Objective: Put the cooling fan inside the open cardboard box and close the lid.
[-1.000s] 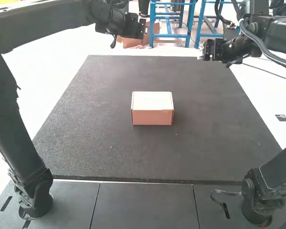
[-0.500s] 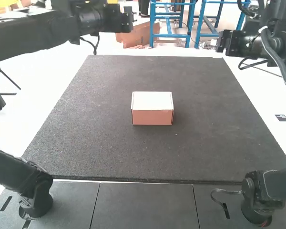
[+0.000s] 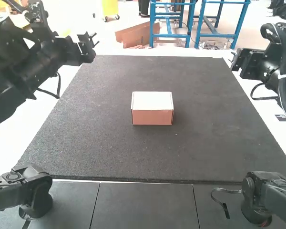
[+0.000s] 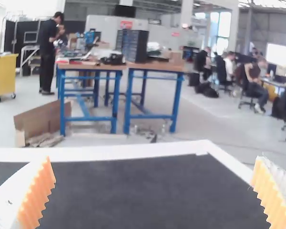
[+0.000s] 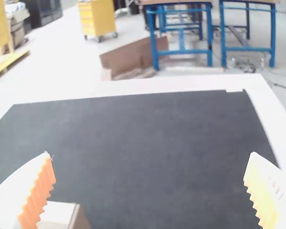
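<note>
Cardboard box (image 3: 152,108) sits lid-closed at centre of worktop (image 3: 86,143), fan presumably inside; left jaws and right jaws both wide, empty, near the far corners: task judged complete.

I count one cardboard box (image 3: 152,108) on one black mat (image 3: 205,143). There are two grippers, the left gripper (image 4: 151,164) and the right gripper (image 5: 149,157), with two ribbed fingers (image 4: 24,205) each.

Both arms high, left tool (image 4: 152,191) and right tool (image 5: 150,191) with fingers wide apart
</note>
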Robot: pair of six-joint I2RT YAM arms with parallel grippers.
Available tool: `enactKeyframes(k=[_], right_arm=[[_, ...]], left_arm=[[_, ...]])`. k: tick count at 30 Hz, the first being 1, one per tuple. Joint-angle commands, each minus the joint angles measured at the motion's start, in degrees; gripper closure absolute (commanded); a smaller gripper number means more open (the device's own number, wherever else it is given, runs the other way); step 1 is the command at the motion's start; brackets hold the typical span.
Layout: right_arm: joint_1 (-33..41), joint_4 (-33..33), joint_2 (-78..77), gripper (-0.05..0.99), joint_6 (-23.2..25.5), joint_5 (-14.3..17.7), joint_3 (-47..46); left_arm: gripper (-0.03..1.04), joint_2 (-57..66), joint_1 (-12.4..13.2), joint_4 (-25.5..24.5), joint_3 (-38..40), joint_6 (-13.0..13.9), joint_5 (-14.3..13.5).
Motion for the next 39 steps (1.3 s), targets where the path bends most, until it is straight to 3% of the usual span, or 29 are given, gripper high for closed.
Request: enactKeyframes(k=[1,8,10,15,21,25,31,33,35,39], right_arm=[[-0.8,1.9,-6.4,0.03,-1.2,1.5,-3.6],[-0.5,9.5,-19.1,0.03,-3.5,6.2,-11.5],[-0.3,10.5,-21.3,0.03,-3.7,7.3,-13.1],[-0.2,11.8,-24.8,0.03,-4.2,7.9,-17.2],[-0.2,14.1,-26.4,0.03,-5.4,6.7,-22.5],[-0.4,16.1,-28.1,0.02,-5.7,5.4,-26.3],[-0.7,16.0,-33.0,0.02,-6.9,4.4,-32.6],[-0.5,14.9,-35.0,0.03,-6.9,4.6,-34.4],[-0.9,15.1,-35.0,0.02,-6.9,6.0,-35.6],[-1.0,14.5,-35.0,0.03,-6.9,7.3,-37.6]], left_arm=[[0.04,-6.2,0.1,2.1,-4.2,1.6,-2.4],[0.05,-20.5,0.3,8.1,-15.7,2.4,-4.2],[0.05,-24.1,0.4,8.3,-18.2,5.0,-4.7],[0.05,-31.4,0.2,5.1,-23.4,6.2,-4.7],[0.05,-33.3,0.2,5.6,-28.4,6.3,-4.7],[0.05,-33.3,0.1,9.8,-32.5,8.0,-3.7],[0.04,-33.3,0.2,11.4,-37.8,7.8,-2.9],[0.04,-33.3,0.7,11.1,-39.0,7.8,-4.0],[0.04,-33.3,1.7,7.5,-39.0,7.6,-5.3],[0.04,-33.4,5.3,2.0,-39.0,5.9,-5.3]])
